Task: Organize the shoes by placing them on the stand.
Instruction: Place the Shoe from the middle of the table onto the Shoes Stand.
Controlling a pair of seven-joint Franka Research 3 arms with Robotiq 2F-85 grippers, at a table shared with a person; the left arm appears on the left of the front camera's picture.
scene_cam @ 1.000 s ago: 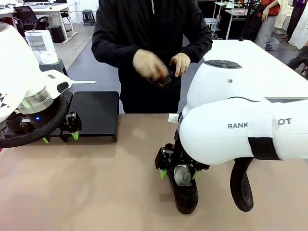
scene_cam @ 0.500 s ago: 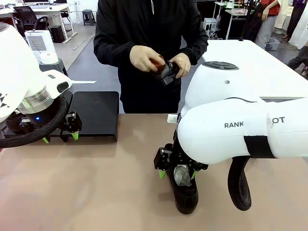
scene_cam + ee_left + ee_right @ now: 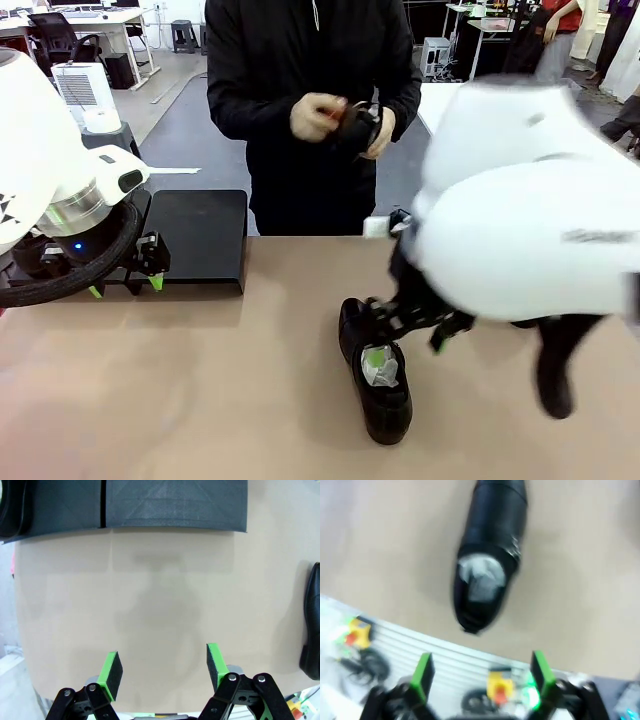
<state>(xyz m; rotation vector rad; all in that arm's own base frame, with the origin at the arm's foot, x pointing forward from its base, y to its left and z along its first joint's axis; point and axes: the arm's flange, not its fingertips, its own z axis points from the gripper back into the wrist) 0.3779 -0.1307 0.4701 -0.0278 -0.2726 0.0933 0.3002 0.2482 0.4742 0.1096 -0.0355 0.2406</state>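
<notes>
One glossy black shoe (image 3: 377, 388) lies on the tan table, toe away from me, with white paper in its opening. My right gripper (image 3: 410, 338) hangs open just above and to the right of its toe, blurred by motion. In the right wrist view the shoe (image 3: 490, 550) lies ahead of the open green pads (image 3: 422, 674), not between them. The person across the table holds another black shoe (image 3: 357, 125) in both hands. The black stand (image 3: 197, 235) sits at the far left. My left gripper (image 3: 126, 285) hovers open at its front edge, holding nothing (image 3: 163, 667).
The left wrist view has two stand platforms (image 3: 175, 502) side by side along its top, a dark rounded shape (image 3: 12, 510) at the top left corner, and the shoe (image 3: 313, 622) at the right edge. Bare tabletop (image 3: 200, 390) lies between stand and shoe.
My right arm has swung up and to the right, off the shoe, which stays on the table. The person has raised the held shoe higher. The left arm has not moved.
</notes>
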